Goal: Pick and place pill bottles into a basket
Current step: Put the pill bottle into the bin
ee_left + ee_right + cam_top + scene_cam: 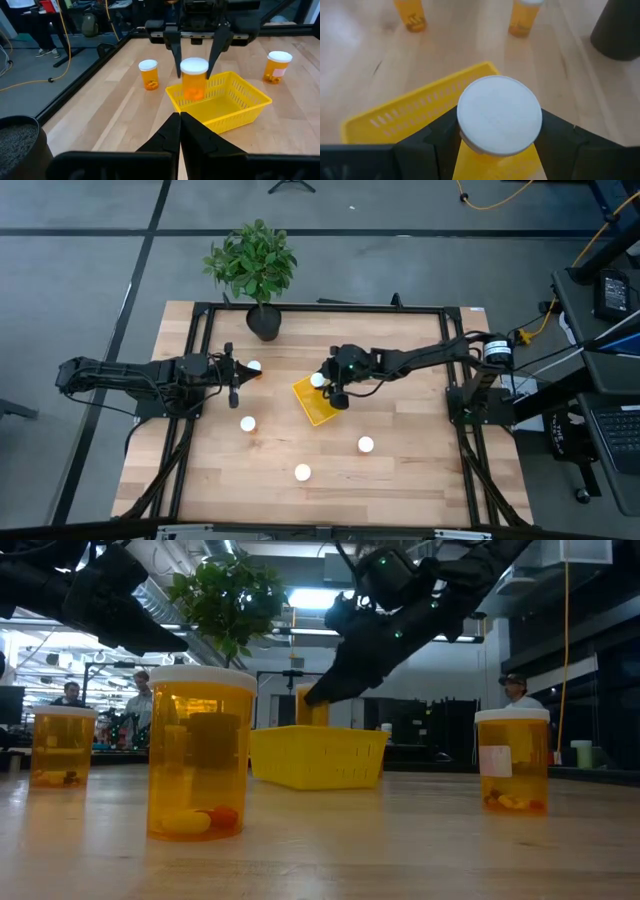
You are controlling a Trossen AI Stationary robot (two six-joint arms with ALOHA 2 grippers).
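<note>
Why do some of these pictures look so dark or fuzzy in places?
In the low view, bright ceiling lights behind turn the right hand and the plant into dark silhouettes. In the right wrist view, the held pill bottle's white cap sits very close and looks soft, and the far bottles are blurred.

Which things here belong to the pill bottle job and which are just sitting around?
Part of the job:
- yellow basket
- pill bottle held over the basket by the right claw
- loose pill bottles on the table, e.g.
- bottle by the shut left claw

Just lying about:
- potted plant at the table's far edge
- laptop on the side desk
</note>
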